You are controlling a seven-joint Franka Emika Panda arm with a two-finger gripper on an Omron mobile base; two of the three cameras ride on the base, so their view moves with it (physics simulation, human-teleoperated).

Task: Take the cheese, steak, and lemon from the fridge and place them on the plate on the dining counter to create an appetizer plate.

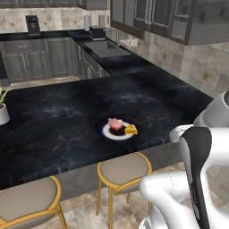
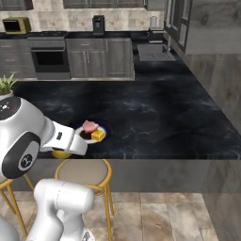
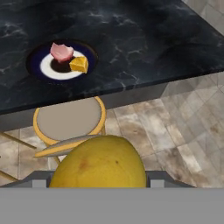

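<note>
Lemon [image 3: 99, 162] sits held in the end effector [image 3: 99, 181]; carry it higher over the surface [image 3: 144, 39] edge, then lower beside steak [image 3: 61, 51] and cheese [image 3: 79, 64] on the plate [image 3: 37, 65].

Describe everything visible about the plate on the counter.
The plate is round, with a dark blue-black rim, a white ring and a dark centre. It lies flat near the front edge of the black marble-look counter, above a stool. A pink steak and a yellow-orange cheese wedge rest on it, side by side.
</note>
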